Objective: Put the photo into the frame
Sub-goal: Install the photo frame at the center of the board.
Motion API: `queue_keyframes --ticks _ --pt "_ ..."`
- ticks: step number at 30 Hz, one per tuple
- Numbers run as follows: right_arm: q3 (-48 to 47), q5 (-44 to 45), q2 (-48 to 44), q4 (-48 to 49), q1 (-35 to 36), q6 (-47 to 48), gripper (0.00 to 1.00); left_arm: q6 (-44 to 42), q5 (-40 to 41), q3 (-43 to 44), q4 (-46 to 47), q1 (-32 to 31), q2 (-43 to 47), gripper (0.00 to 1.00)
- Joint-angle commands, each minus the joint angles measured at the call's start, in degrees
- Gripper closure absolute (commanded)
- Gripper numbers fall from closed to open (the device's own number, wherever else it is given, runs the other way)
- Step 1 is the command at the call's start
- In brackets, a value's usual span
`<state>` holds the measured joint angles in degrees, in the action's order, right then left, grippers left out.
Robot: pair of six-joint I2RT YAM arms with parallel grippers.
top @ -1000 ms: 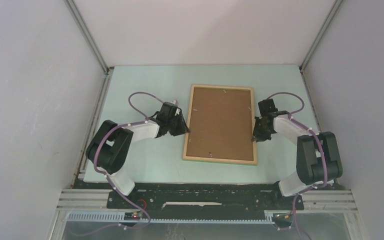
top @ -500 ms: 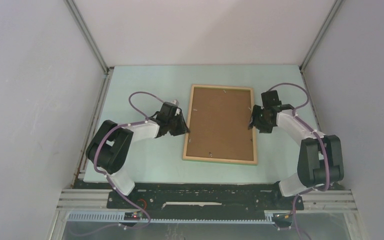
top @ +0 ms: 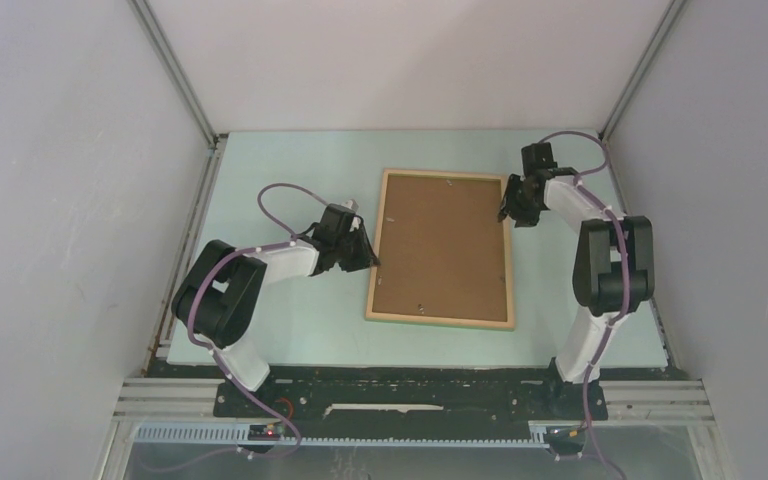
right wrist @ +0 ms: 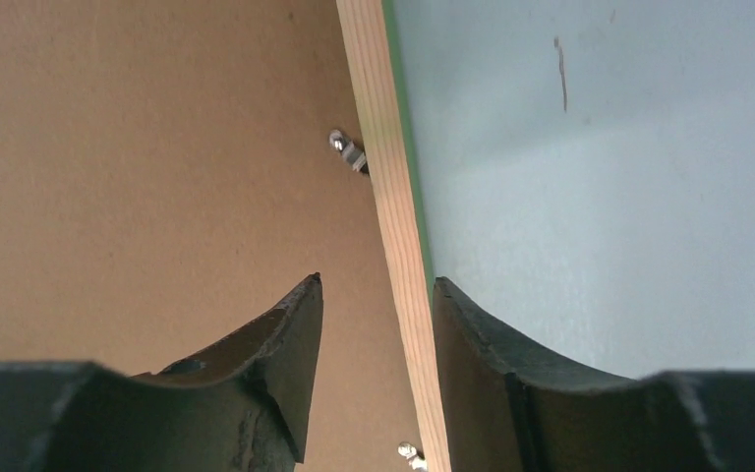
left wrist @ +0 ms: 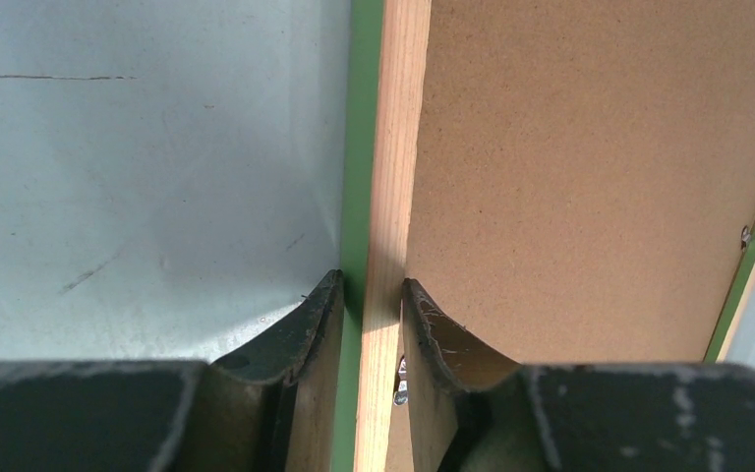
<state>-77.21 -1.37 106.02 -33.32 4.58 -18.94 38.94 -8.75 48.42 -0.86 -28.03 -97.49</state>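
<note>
Pale wood frame (top: 440, 319) lies face down on the surface (top: 290, 170), long axis pointing away from the bases, backing board (top: 443, 245) up; no photo shows. The left end effector (left wrist: 372, 295) pinches its left rail. The right end effector (right wrist: 378, 295) straddles the right rail's far end, jaws apart.

Frame (left wrist: 390, 147) pale matt wood; backing board (left wrist: 590, 177) rough brown fibreboard.

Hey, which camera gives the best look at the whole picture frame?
The top external view: the frame shows whole, brown backing board facing up. The left wrist view shows mainly one rail, clamped by the left gripper; the right wrist view, one rail inside the open right gripper.
</note>
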Motion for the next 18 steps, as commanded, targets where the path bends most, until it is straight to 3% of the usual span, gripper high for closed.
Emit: queue_keyframes --ticks 1,13,18 --pt "-5.1 0.8 3.7 -1.5 -0.2 1.6 0.48 -1.9 -0.5 0.5 -2.6 -0.1 -0.4 0.70" --pt "-11.2 2.9 11.6 -4.3 -0.5 2.6 0.48 -2.0 -0.5 0.4 -2.6 -0.1 -0.4 0.71" --pt "-12.0 2.7 13.6 -4.1 -1.2 2.5 0.55 -2.1 -0.2 0.4 -2.7 -0.1 -0.1 0.71"
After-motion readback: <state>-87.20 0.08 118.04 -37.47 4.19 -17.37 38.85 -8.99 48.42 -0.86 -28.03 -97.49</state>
